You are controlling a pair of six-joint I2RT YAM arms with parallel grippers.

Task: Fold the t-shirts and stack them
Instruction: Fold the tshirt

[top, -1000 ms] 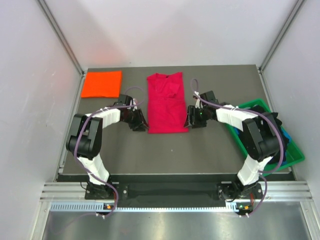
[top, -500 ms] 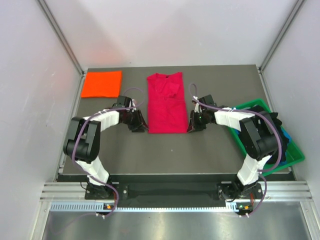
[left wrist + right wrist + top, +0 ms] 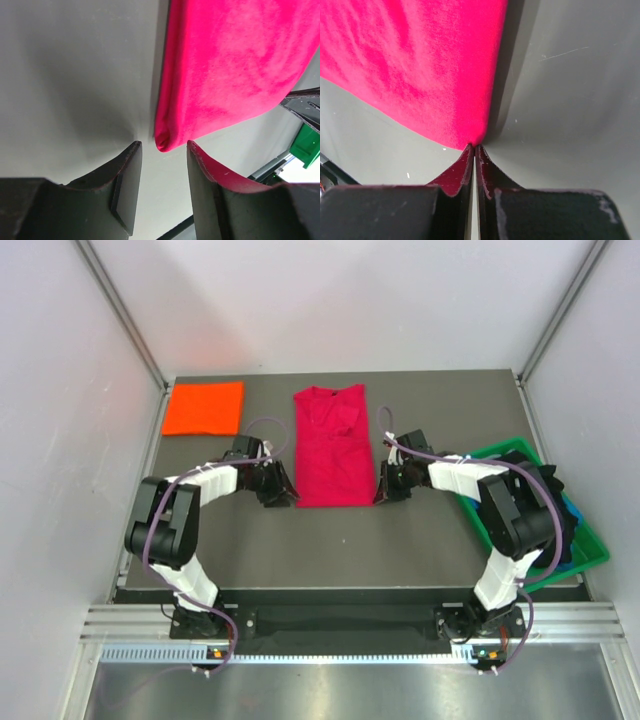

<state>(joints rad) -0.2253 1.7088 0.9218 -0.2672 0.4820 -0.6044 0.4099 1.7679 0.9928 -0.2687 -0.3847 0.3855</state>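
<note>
Left claw (image 3: 285, 498) low on the dark grey desk (image 3: 330, 550), jaws partly apart. The hem corner of the crimson-red soft cloth t-shirt (image 3: 235, 65) sits right in the gap at its fingertips (image 3: 134, 150), with no squeeze on it.

Right claw (image 3: 474, 146) is at the opposite hem corner, jaws pressed fully together. The cloth corner meets the tips, but I cannot tell if any fabric is actually pinched.

The crimson shirt (image 3: 333, 445) lies flat between the two claws as a long folded strip, stretching away from both with the collar at the far end and a small bunched fold near the neck.

Bright orange t-shirt (image 3: 204, 408), folded into a rectangle, is beyond and left of the left claw, well apart.

Green plastic bin (image 3: 598, 550) sits right of the right claw, near the desk edge, with dark and blue cloth inside.
</note>
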